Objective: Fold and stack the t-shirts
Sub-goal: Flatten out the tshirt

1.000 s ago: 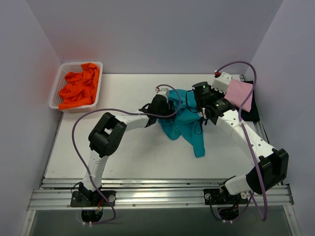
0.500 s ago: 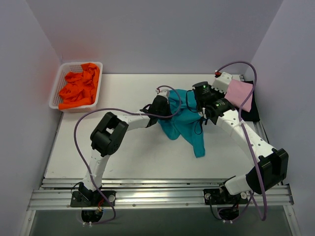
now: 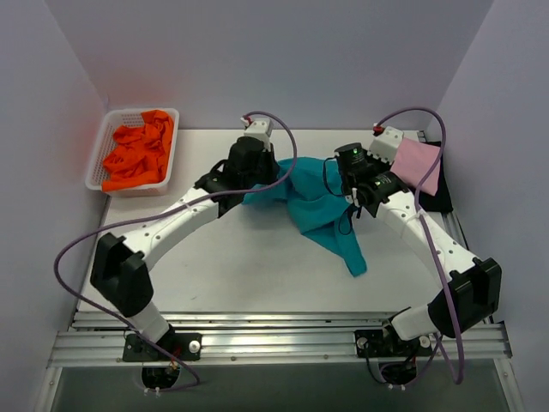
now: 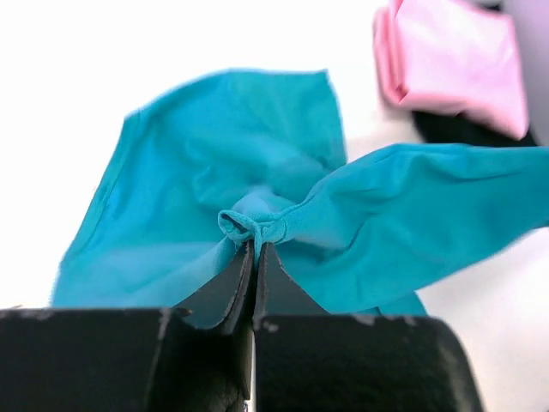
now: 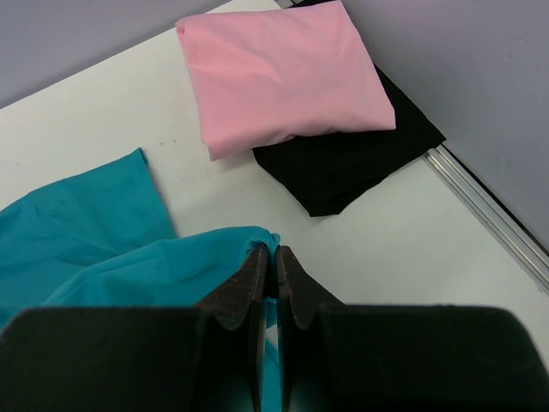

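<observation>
T-shirt (image 3: 319, 209) pinched by left hand (image 4: 255, 246), right hand (image 5: 273, 252)

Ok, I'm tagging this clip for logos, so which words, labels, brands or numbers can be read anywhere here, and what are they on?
No readable text in any view.
The teal t-shirt, pink t-shirt, black t-shirt and orange t-shirts are plain cloth with no print showing.
The white basket carries no visible label.
</observation>
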Controlling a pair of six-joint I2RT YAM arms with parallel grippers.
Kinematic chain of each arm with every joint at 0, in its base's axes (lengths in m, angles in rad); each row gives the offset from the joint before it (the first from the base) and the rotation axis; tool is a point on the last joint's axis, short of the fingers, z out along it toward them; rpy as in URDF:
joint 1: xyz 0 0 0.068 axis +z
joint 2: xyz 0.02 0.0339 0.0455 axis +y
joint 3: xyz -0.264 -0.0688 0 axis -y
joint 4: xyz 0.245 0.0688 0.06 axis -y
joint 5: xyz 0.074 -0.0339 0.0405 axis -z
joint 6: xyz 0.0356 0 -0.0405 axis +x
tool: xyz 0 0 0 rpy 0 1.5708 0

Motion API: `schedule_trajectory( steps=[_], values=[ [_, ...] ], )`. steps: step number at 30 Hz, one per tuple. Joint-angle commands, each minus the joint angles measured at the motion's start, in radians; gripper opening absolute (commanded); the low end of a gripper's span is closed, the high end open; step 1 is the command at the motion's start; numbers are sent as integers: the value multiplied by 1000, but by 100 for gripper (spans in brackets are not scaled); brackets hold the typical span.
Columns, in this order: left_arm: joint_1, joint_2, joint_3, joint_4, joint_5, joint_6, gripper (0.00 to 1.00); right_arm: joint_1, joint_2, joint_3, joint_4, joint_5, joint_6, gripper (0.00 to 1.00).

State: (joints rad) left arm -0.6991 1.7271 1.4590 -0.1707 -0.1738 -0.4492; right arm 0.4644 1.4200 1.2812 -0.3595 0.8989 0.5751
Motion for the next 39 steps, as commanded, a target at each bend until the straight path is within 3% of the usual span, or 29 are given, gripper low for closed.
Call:
schedule_trajectory(
  steps=[1, 9, 15, 18, 24, 31, 36, 39],
  values=[
    [6, -151, -9, -104, -68, 81, 2, -3, -49, 26, -33, 8, 11, 0],
    [-5, -432, -3, -254, -202, 141, 2, 23, -254, 80, 23, -113, -73, 0],
    [-31, -650, 76, -384, -253, 194, 2, 43, -540, 49, 221, -405, -234, 0],
    [-43, -737, 167, -429, -218, 240, 2, 43, -642, 58, 304, -537, -288, 0],
    [-51, -834, 349, -394, 41, 320, 2, 34, -733, 108, 451, -745, -359, 0],
    [-51, -706, 595, -443, 146, 371, 2, 22, -618, 210, 481, -681, -389, 0],
    [-50, -575, 592, -438, 103, 397, 2, 23, -425, 219, 484, -556, -399, 0],
    [-34, -537, 493, -389, 91, 402, 2, 22, -304, 198, 495, -436, -425, 0]
  ],
)
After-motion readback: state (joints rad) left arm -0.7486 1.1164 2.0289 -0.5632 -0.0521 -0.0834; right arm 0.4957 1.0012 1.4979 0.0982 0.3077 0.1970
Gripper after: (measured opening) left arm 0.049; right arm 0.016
